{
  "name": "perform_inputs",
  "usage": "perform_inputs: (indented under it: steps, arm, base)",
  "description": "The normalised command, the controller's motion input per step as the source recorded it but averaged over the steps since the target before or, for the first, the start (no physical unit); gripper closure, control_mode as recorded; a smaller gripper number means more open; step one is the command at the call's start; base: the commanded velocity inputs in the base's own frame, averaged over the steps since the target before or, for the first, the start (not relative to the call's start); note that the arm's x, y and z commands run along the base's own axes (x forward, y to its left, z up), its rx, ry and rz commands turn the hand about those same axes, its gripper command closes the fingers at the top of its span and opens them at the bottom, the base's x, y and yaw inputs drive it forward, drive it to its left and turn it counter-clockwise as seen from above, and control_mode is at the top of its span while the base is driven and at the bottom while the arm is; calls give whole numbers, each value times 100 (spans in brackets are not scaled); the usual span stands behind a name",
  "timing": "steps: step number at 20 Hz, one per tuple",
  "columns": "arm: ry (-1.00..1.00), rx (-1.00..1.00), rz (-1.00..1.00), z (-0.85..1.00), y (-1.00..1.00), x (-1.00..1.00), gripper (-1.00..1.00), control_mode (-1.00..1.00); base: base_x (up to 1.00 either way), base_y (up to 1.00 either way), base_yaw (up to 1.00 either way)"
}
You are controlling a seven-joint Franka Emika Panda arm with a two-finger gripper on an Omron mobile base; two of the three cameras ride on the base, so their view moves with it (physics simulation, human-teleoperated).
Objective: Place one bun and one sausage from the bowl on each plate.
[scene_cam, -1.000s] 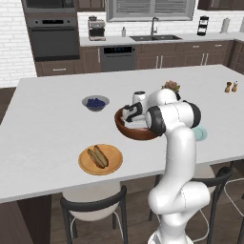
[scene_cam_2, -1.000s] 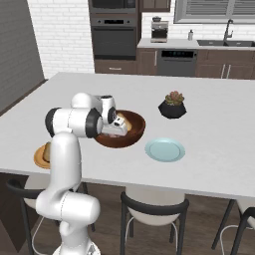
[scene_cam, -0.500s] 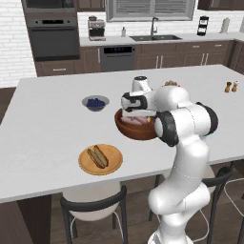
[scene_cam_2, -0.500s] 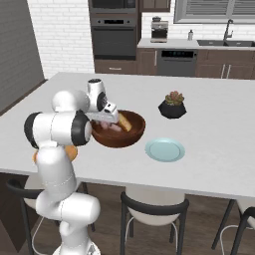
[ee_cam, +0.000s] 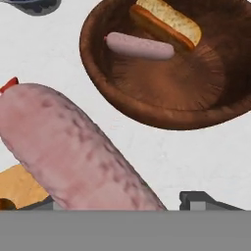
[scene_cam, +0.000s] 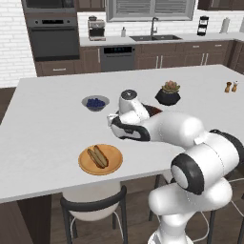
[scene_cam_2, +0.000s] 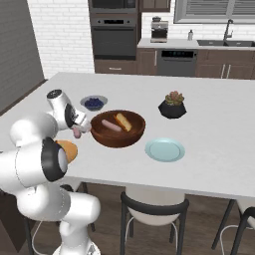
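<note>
Pink and bumpy, a sausage (ee_cam: 73, 147) sits clamped in the tool (scene_cam_2: 79, 128), slanting across the hand view with the brown bowl (ee_cam: 122, 105) beyond it. Inside that bowl lie one more sausage (ee_cam: 139, 45) and a bun (ee_cam: 166, 22). The orange plate (scene_cam: 86, 164), with a bun (scene_cam: 98, 156) on it, lies just below and beside the tool on the table (scene_cam: 43, 128); the pale blue plate (scene_cam_2: 164, 149) waits beyond the bowl.
</note>
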Motion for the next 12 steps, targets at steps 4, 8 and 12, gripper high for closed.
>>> perform_inputs:
  steps: [4, 8, 12]
  arm:
    - [5, 0, -15, -14, 94, -63, 100, -100]
    - [30, -1, -25, -4, 93, 28, 100, -100]
    - [21, -4, 3, -41, 34, 9, 100, -100]
  base:
    - [0, 0, 0]
    - [0, 0, 0]
    - [0, 0, 0]
